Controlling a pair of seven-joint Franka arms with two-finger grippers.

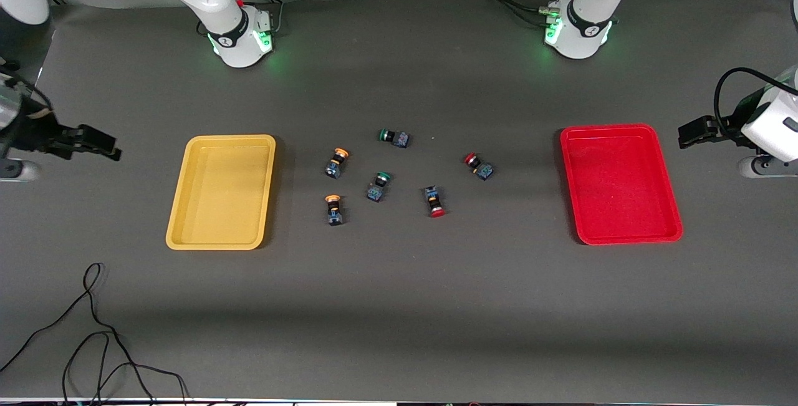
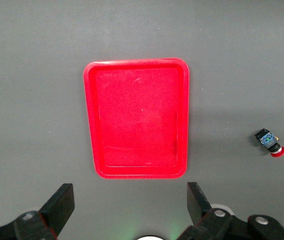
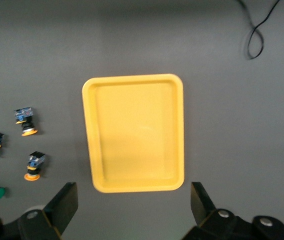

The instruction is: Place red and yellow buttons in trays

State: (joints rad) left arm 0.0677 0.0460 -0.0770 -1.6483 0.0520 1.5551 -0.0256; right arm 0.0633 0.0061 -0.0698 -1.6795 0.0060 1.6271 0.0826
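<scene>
Both claws are held wide open and empty: left claw [image 1: 686, 133] at frame right, right claw [image 1: 106, 145] at frame left. Red buttons [image 1: 436, 201] and yellow buttons [image 1: 334, 209] lie mid-frame between empty trays [image 1: 221, 245]; green-capped switches [image 1: 378, 186] could be grabbed by mistake

I see a dark grey counter [image 1: 399, 306], two green-capped switches lying on their sides mid-counter, one [image 1: 394, 137] farther from the front camera, one [image 1: 378, 186] nearer, a loose black cable [image 1: 93, 325] looping near the counter's front edge
</scene>
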